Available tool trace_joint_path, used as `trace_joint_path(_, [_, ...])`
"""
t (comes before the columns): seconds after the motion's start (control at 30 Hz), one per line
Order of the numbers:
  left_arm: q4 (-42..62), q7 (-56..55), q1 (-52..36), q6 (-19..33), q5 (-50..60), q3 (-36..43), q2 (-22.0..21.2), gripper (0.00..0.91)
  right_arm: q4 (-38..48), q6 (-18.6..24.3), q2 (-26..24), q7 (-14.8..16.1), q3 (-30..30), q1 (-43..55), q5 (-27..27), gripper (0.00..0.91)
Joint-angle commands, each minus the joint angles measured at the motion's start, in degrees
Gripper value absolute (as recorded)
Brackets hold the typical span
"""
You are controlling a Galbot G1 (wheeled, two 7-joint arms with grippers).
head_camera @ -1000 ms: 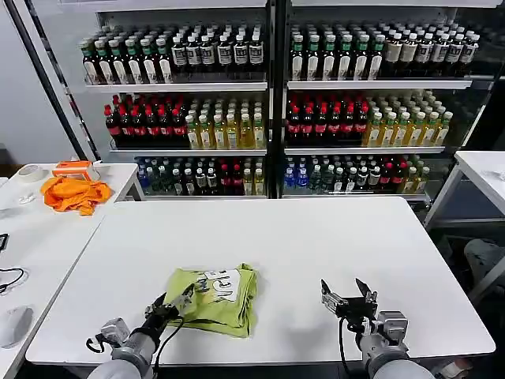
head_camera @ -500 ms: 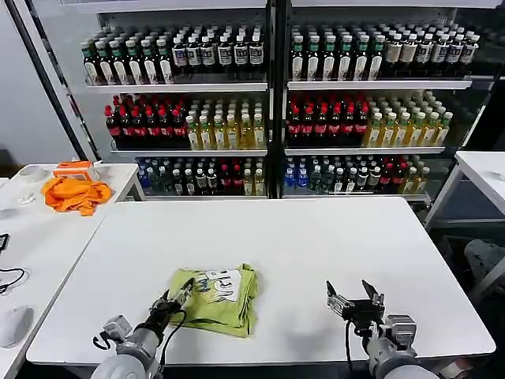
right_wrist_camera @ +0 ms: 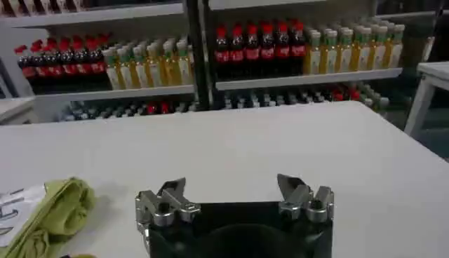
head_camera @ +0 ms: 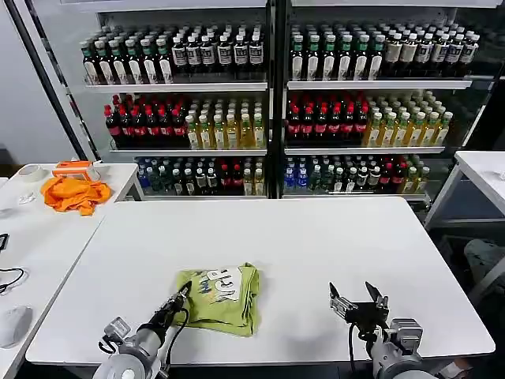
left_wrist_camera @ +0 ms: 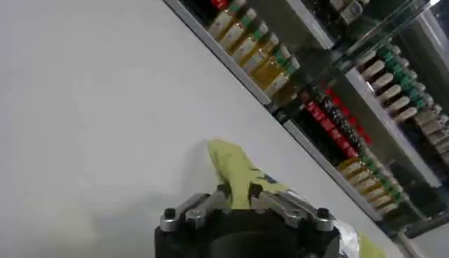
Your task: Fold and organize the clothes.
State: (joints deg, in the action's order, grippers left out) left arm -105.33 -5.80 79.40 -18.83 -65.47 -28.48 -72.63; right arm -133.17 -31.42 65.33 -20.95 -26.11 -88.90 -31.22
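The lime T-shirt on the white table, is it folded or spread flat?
Folded. The lime T-shirt lies as a compact bundle with layered edges and only part of its print showing. The left gripper pinches its corner.

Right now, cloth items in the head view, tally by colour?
Lime green: 1, the folded T-shirt on the white table, with the left gripper at its left edge.
Orange: 1, the orange cloth on the side table.
Total: 2
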Motion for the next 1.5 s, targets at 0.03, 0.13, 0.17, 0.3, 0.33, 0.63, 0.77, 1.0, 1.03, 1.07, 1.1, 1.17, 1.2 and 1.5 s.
trace_joint_path(0.03, [-2.0, 0.5, 0.2, 0.2, -9.3, -2.3, -1.1, 0.02, -0.7, 0.0, -0.1, 0.0, -0.5, -0.8, 0.0, 0.907])
trace_joint_path(0.13, [-4.1, 0.3, 0.9, 0.2, -10.6, -4.2, -1.0, 0.02, -0.8, 0.0, 0.0, 0.1, -0.6, -1.0, 0.0, 0.907])
trace_joint_path(0.17, [-4.9, 0.0, 1.1, 0.1, -11.2, -5.1, -0.9, 0.02, -0.8, 0.1, 0.0, 0.1, -0.5, -0.9, 0.0, 0.907])
trace_joint_path(0.3, [-10.3, -1.2, 3.4, -0.2, -12.6, -12.2, 1.5, 0.02, -0.6, 0.1, 0.2, 0.1, 0.0, -0.3, -0.2, 0.907])
trace_joint_path(0.33, [-11.0, -1.2, 4.0, -0.4, -12.7, -14.6, 3.6, 0.02, -0.4, 0.1, 0.2, 0.2, 0.1, 0.1, -0.3, 0.907])
trace_joint_path(0.63, [-12.9, 0.0, 5.7, -3.4, -11.7, -39.7, 27.9, 0.02, 1.6, 0.4, 0.1, 0.4, 1.6, 4.1, -1.6, 0.907])
trace_joint_path(0.77, [-14.9, 0.3, 4.8, -3.1, 1.6, -37.4, 33.0, 0.02, 2.1, 0.7, 0.3, 0.7, 1.9, 4.7, -1.7, 0.907])
trace_joint_path(1.0, [-13.2, 3.7, 7.0, 0.9, 43.6, -13.0, 25.7, 0.02, 2.5, 1.1, 0.1, 0.9, 1.3, 4.1, -1.7, 0.907])
trace_joint_path(1.03, [-11.8, 3.7, 7.2, 1.8, 47.1, -9.8, 24.3, 0.02, 2.5, 1.2, 0.0, 1.0, 1.2, 4.0, -1.6, 0.907])
trace_joint_path(1.07, [-10.3, 3.7, 7.1, 2.0, 50.9, -5.6, 23.6, 0.02, 2.6, 1.2, 0.0, 1.0, 1.0, 3.9, -1.6, 0.907])
trace_joint_path(1.1, [-9.1, 3.7, 6.5, 2.3, 55.7, -2.6, 22.0, 0.02, 2.6, 1.3, 0.0, 1.0, 1.0, 3.9, -1.6, 0.907])
trace_joint_path(1.17, [-3.1, 3.4, 4.5, 6.5, 63.8, 1.6, 19.8, 0.02, 2.8, 1.3, 0.1, 1.0, 0.9, 3.8, -1.5, 0.907])
trace_joint_path(1.2, [-2.5, 3.1, 3.8, 6.6, 64.9, 2.9, 18.9, 0.02, 2.7, 1.3, 0.2, 0.9, 0.8, 3.7, -1.5, 0.907])
trace_joint_path(1.5, [-13.7, 1.7, -4.4, 2.4, 51.5, 8.4, 17.7, 0.02, 2.2, 1.3, 0.3, 0.8, 0.3, 2.8, -1.2, 0.907])
